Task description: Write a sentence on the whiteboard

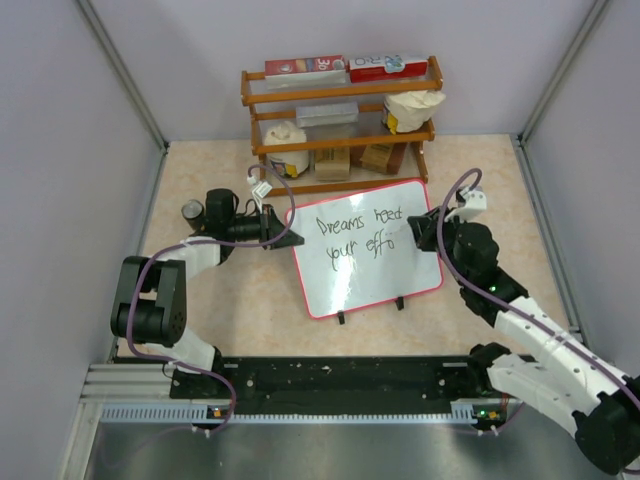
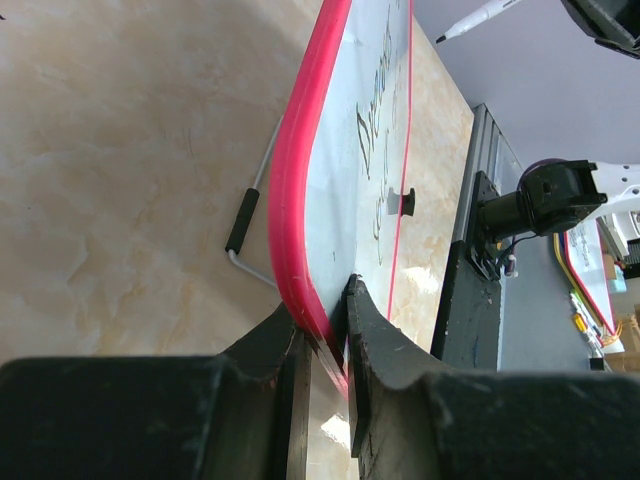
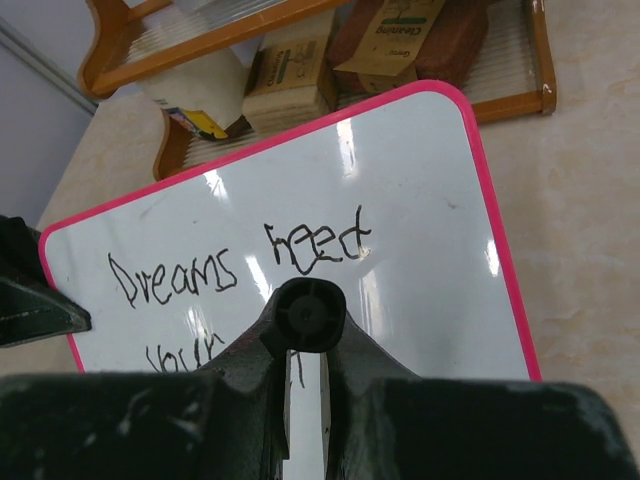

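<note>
The whiteboard, white with a thin red frame, lies tilted in the middle of the table. The sentence reads "Dreams need" above "your effo" in black marker. My left gripper is shut on the board's left red edge, and the left wrist view shows both jaws pinching the whiteboard frame at the left gripper. My right gripper hovers over the end of the second line. It is shut on a black-ended marker above the whiteboard. The marker tip is slightly off the surface.
A wooden rack with boxes, bags and rolls stands just behind the board. Two small black tabs stick out from the board's near edge. A wire stand pokes out behind it. Side walls close in the table, and a black rail runs along the near edge.
</note>
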